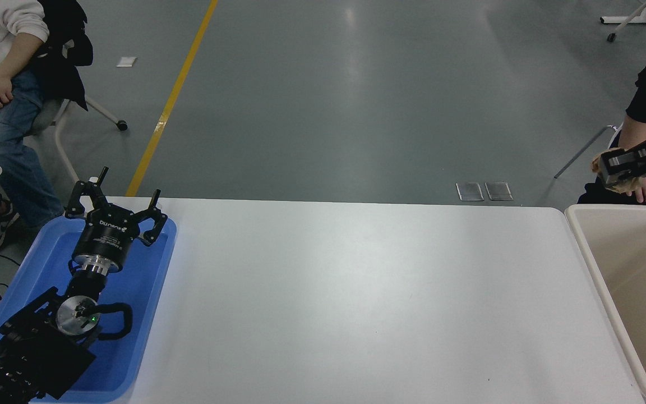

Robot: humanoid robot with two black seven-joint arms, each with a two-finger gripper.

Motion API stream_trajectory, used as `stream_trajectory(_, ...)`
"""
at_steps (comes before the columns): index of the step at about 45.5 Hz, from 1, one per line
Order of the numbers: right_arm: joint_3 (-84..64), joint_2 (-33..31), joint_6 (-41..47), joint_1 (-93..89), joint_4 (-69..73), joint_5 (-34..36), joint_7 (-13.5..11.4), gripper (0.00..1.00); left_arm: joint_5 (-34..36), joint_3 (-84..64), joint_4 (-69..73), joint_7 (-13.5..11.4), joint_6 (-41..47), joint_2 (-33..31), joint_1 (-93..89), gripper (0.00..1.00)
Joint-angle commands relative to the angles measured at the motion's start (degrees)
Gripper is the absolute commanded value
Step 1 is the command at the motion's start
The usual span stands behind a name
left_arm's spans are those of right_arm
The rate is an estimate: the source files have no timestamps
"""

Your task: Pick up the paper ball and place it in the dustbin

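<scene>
Left claw parked over blue tray, fingers spread, out of the way. Dustbin at worktop's right end. Near it, right claw clamped on paper ball, raised higher than the rim, clearing it.

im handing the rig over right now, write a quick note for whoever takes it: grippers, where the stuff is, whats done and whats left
Right gripper: raised at the right edge, shut on the paper ball, which pokes out tan at its tip. In the picture it sits above the dustbin's far rim, in front of a person's hand.
Left gripper: open, parked over the blue tray at the lower left.
Dustbin: at the table's right end; nothing shows in the part of it that is in view.
Done: ball picked up off the white table.
Left: bring it over the bin's opening and release.
</scene>
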Motion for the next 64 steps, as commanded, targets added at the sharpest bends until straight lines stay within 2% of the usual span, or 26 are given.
stream_trajectory(1,0.0,0.1,0.4,0.2,0.0,0.0,0.0,0.00,0.0,0.0,0.0,0.0,0.0,0.0,0.0,1.00)
stream_trajectory(14,0.0,-0.2,-1.0,-3.9,-2.3,-0.1,-0.3,0.00,0.0,0.0,0.0,0.0,0.0,0.0,0.0,1.00)
stream_trajectory(26,0.7,-2.2,-9.3,-25.9,-23.5,0.3,-0.4,0.00,0.0,0.0,0.0,0.0,0.0,0.0,0.0,1.00)
stream_trajectory(37,5.2,-2.1,-11.2,-50.1,-49.8,11.6,-0.4,0.00,0.0,0.0,-0.1,0.0,0.0,0.0,0.0,1.00)
stream_trajectory(42,9.0,-1.9,-11.6,-58.9,-58.6,14.5,-0.4,0.00,0.0,0.0,-0.1,0.0,0.0,0.0,0.0,1.00)
stream_trajectory(64,30.6,0.1,-24.8,-83.8,-71.6,15.3,-2.4,0.00,0.0,0.0,0.0,0.0,0.0,0.0,0.0,1.00)
